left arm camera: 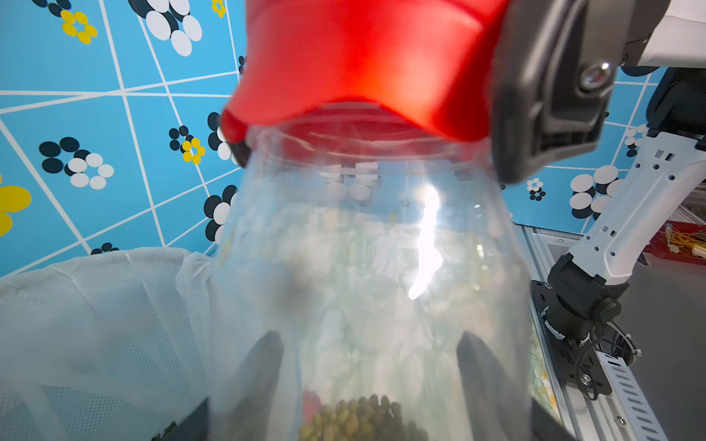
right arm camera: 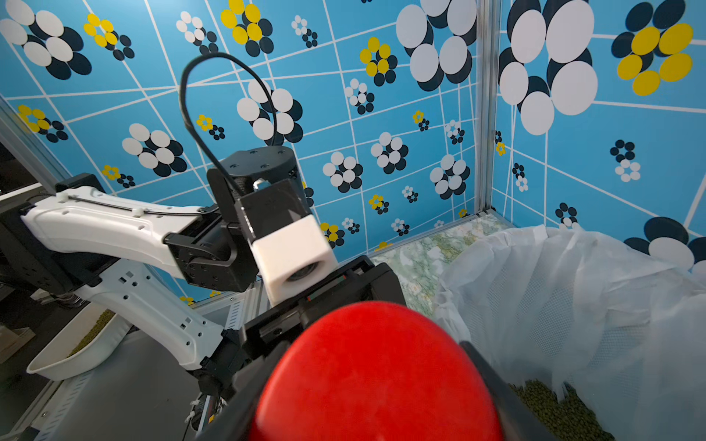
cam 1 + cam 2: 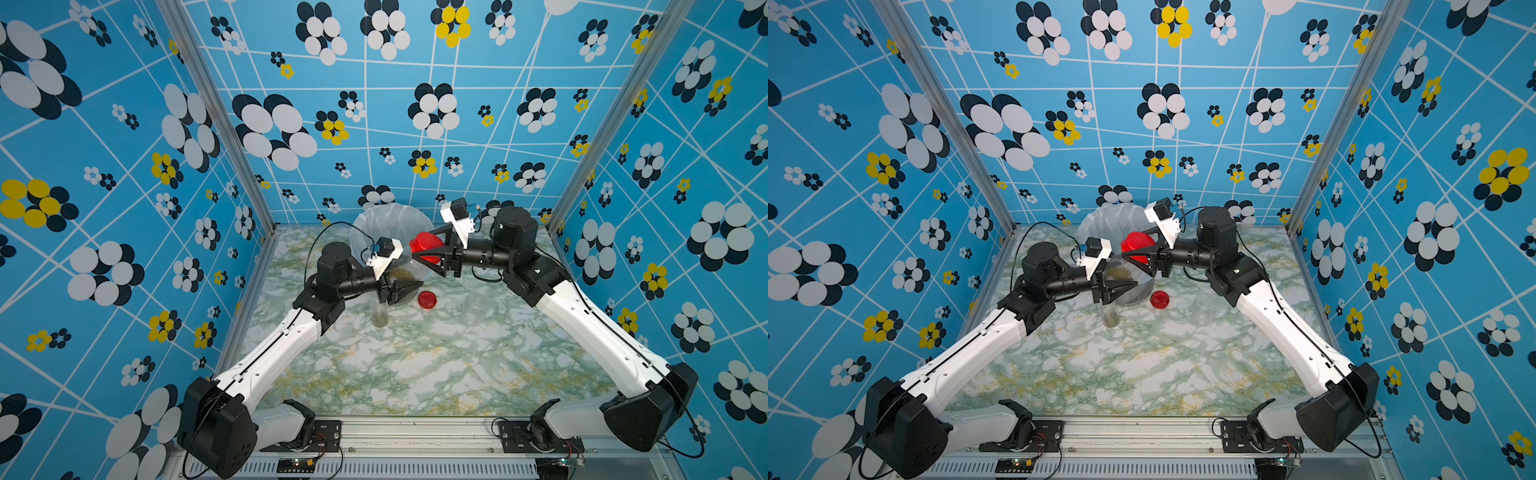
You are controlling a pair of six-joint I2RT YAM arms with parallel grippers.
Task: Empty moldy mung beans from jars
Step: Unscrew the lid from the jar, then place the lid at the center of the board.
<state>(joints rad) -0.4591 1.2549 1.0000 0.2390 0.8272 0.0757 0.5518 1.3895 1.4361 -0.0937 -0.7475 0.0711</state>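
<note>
My left gripper [image 3: 417, 286] [image 1: 368, 382] is shut on a clear jar [image 3: 405, 272] [image 1: 363, 267], its fingers showing through the walls. Mung beans [image 1: 359, 416] lie in the jar's bottom. A red lid [image 3: 424, 247] [image 1: 363, 57] [image 2: 374, 374] sits at this jar's mouth, and my right gripper [image 3: 415, 250] [image 2: 374, 382] is shut on it from the right. Whether the lid is still threaded on, I cannot tell. A slim jar [image 3: 380, 313] with a few beans stands under the left gripper. An empty clear jar [image 3: 473, 305] stands to the right.
A bucket lined with a white bag [image 3: 390, 220] [image 2: 573, 305] stands at the back, just behind the held jar, with beans [image 2: 557, 408] in it. A loose red lid [image 3: 427, 299] lies on the marble table [image 3: 415, 374] between the jars.
</note>
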